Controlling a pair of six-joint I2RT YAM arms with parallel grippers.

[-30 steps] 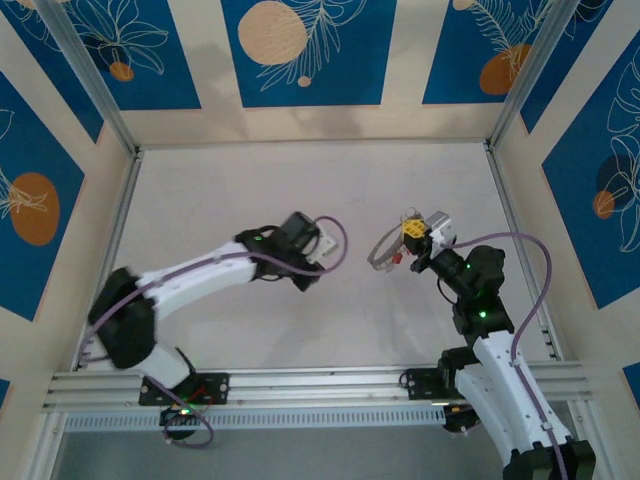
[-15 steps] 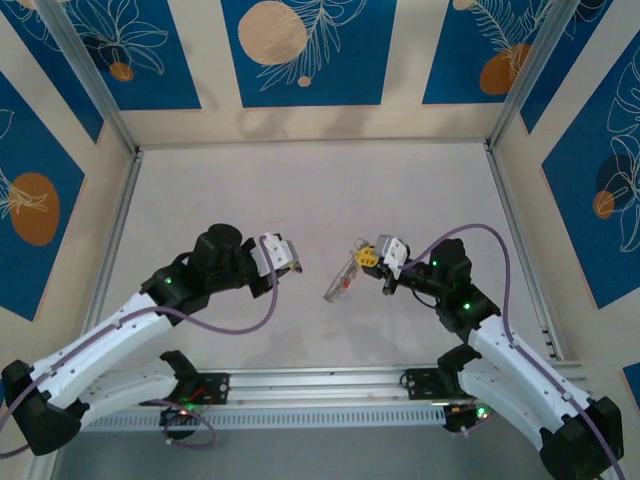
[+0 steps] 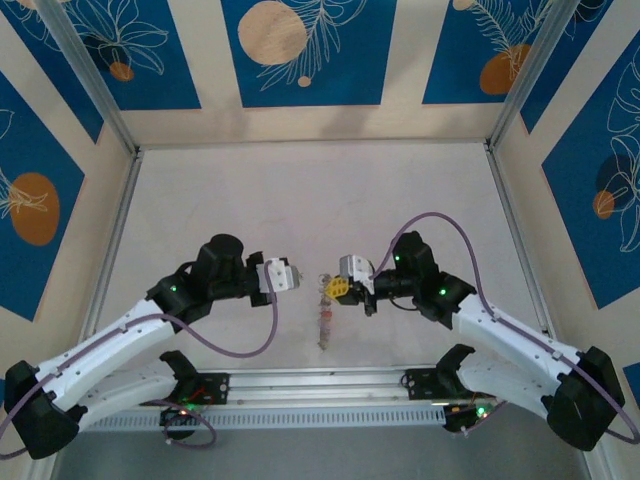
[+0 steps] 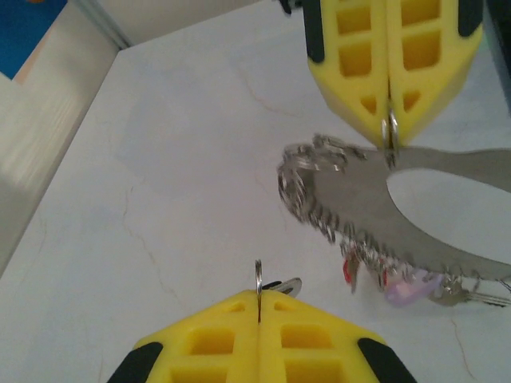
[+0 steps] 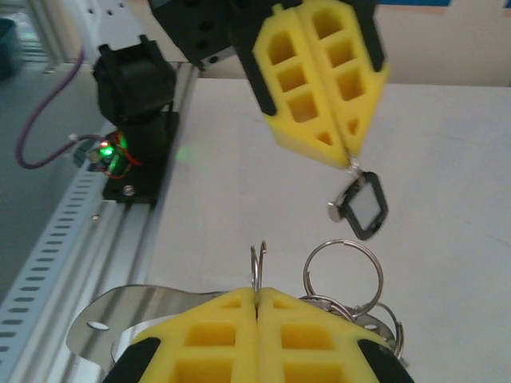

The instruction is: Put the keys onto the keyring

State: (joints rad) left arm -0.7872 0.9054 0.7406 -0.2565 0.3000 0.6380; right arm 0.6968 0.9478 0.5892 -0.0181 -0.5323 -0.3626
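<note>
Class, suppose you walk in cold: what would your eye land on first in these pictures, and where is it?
Two bright yellow pincers face each other over the near middle of the table. The right pincer is clamped on the large grey keyring, small keys dangling from its rim; the left pincer pinches a black-tagged key.

No legible text — none anywhere.
</note>
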